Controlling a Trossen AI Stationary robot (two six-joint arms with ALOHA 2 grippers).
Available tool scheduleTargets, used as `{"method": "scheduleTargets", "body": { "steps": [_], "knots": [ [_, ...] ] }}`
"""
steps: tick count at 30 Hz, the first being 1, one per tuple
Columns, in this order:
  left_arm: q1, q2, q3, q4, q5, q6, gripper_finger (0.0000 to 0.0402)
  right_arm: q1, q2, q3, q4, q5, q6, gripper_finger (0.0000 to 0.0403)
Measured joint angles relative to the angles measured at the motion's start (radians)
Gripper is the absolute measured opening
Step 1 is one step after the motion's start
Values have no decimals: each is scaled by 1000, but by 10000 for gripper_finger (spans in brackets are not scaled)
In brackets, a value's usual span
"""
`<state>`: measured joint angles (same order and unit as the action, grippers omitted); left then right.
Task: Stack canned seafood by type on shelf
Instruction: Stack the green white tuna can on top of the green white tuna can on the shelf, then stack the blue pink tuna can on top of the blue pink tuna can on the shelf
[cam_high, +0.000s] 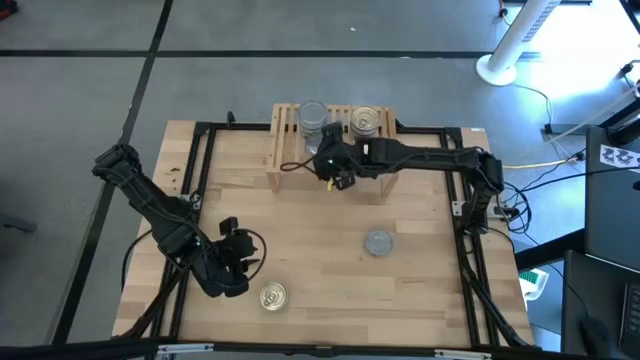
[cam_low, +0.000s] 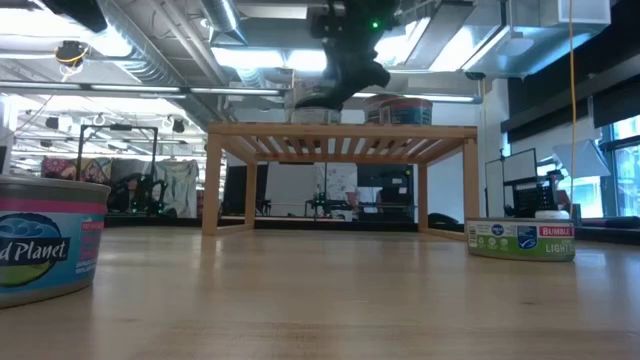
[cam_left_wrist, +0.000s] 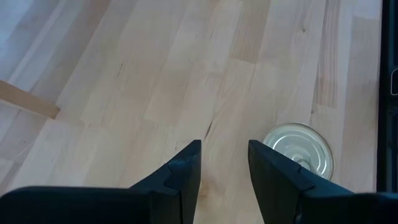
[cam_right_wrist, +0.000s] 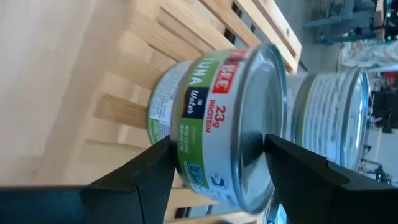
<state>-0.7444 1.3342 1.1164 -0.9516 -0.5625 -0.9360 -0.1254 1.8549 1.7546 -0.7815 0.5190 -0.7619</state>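
1 silver tin (cam_right_wrist: 217, 124) is gripped between the right gripper (cam_high: 335, 172) fingers over the shelf (cam_high: 282, 150), right beside the silver stack (cam_high: 312, 117). The left gripper (cam_high: 232, 255), half-open and empty, is parked nearer the gold tin (cam_high: 272, 296).

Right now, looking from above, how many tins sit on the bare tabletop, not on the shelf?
2: a silver-topped tin right of centre, and a gold-topped tin by the robot-side edge. None seems hidden.

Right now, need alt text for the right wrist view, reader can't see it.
The right gripper holds a silver-topped tuna tin between its two dark fingers, just over the light-wood slats of the shelf. A stack of tins stands on the shelf just beyond it.
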Motion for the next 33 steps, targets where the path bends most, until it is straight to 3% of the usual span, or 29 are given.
{"method": "scheduleTargets", "body": {
  "steps": [18, 24, 29, 33],
  "knots": [
    [0, 0, 0, 0, 0, -6, 127, 24, 0, 0, -20, 30, 5, 243],
    [0, 0, 0, 0, 0, -7, 127, 28, 0, 0, -76, 149, 0, 243],
    [0, 0, 0, 2, 0, -7, 127, 35, 0, 0, -113, 157, 70, 243],
    [0, 0, 0, 5, 0, -7, 127, 81, -7, 0, -143, 245, 93, 243]
  ]
}}
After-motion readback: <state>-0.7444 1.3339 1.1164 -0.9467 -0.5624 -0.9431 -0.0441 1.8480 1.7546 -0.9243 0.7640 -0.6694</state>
